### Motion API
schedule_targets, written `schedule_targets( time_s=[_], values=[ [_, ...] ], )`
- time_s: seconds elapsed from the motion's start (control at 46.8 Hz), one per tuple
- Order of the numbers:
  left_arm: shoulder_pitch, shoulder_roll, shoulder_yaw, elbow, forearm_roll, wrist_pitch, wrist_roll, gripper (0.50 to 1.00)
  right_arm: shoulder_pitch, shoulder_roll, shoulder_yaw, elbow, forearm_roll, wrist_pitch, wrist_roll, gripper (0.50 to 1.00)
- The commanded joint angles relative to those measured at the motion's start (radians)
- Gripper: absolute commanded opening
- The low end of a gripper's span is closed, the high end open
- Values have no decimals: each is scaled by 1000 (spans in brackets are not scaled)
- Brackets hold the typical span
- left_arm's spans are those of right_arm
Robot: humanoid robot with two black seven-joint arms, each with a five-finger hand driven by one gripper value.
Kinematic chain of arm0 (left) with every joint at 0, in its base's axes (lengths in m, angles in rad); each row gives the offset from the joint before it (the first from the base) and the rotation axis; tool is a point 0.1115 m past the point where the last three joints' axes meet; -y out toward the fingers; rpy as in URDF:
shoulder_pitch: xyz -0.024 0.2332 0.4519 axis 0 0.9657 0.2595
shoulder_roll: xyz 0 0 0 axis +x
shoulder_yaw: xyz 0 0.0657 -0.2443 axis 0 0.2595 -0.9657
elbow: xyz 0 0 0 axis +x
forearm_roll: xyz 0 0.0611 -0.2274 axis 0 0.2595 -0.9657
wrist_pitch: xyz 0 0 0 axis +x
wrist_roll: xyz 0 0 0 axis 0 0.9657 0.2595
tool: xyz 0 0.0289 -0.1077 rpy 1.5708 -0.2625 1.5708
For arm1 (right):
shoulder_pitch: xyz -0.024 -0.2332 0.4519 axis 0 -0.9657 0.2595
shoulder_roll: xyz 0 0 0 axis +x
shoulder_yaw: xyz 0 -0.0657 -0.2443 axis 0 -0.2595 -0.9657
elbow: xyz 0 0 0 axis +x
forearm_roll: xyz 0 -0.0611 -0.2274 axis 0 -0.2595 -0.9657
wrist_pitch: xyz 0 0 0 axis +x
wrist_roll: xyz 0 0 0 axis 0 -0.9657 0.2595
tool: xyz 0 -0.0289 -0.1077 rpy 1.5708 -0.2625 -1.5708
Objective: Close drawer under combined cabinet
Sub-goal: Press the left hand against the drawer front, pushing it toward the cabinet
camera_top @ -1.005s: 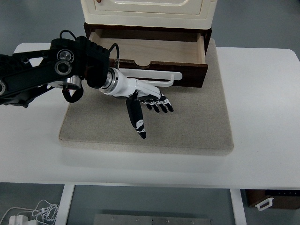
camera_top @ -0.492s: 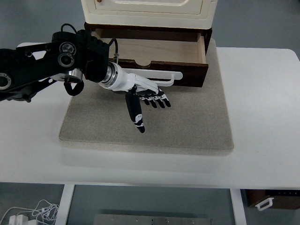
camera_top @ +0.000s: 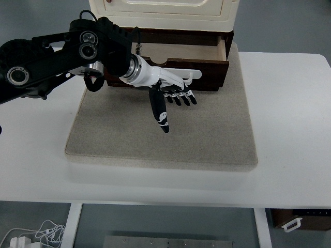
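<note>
Left hand (camera_top: 170, 98) sits upper centre of the frame, arm entering from the left edge — fingers (camera_top: 182, 99) extended and spread, thumb pointing down-frame, clamped on nothing, back of the hand right against the drawer (camera_top: 176, 64) front by its white handle (camera_top: 191, 76). Drawer is partly open under the cream cabinet (camera_top: 163, 13), its pale wood floor visible at top centre. Both stand on a beige mat (camera_top: 207, 134) on the white surface (camera_top: 289, 129).
</note>
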Motion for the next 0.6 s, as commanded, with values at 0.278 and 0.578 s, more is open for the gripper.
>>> schedule_targets(
  time_s=[0.278, 0.578],
  values=[
    [5, -10, 1, 59, 2, -8, 0, 996, 0, 0, 0, 0, 0, 0, 0, 952],
    [0, -39, -13, 107, 46, -5, 0, 996, 0, 0, 0, 0, 0, 0, 0, 952]
  ],
)
